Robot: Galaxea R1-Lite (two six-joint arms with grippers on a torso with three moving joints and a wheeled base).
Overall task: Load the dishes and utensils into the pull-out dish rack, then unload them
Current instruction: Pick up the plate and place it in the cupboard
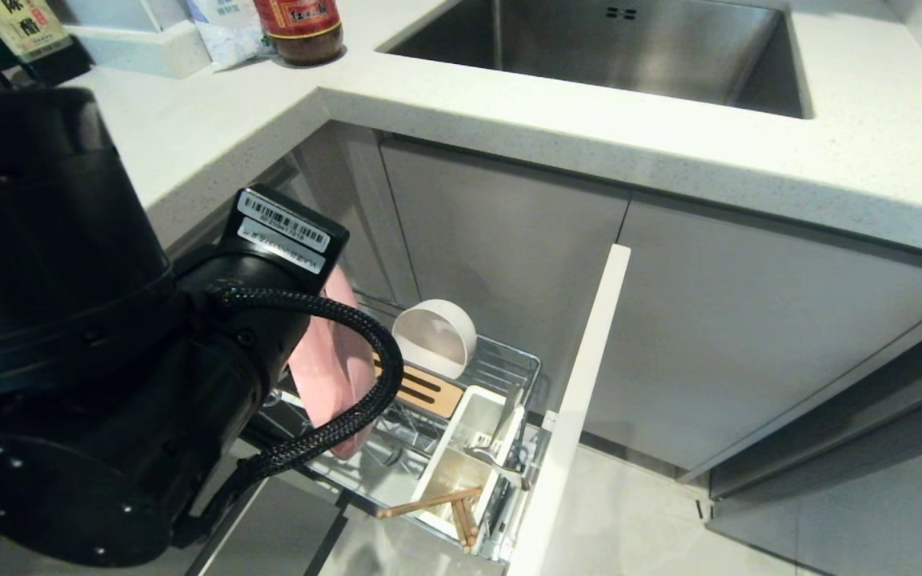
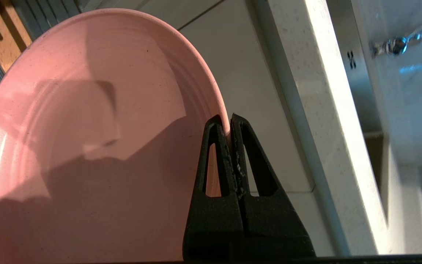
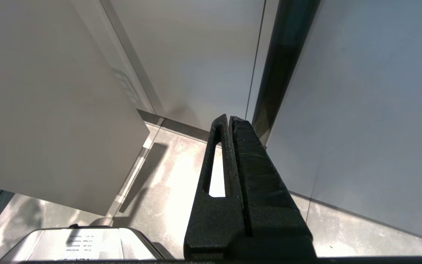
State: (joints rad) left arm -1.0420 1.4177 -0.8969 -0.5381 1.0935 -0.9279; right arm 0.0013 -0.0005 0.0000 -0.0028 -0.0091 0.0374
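Note:
My left gripper (image 2: 228, 123) is shut on the rim of the pale-pink plate (image 2: 86, 128), which it holds on edge above the pull-out dish rack (image 1: 509, 364). In the head view the plate (image 1: 331, 376) shows behind my left arm, and the gripper itself is hidden by the arm. The white bowl (image 1: 434, 336) stands on its side at the rack's far end, by the brown wooden strip (image 1: 429, 390). The white utensil cup (image 1: 469, 448) holds the wooden chopsticks (image 1: 437, 504) and the silver fork (image 1: 501, 464). My right gripper (image 3: 229, 119) is shut on nothing, parked low over the floor.
The rack's white panel front (image 1: 581, 400) juts out toward me. Above it runs the white countertop (image 1: 669, 160) with a steel sink (image 1: 613, 48). Bottles (image 1: 301, 28) stand at the counter's back left. Grey cabinet doors (image 1: 749, 336) close off the right.

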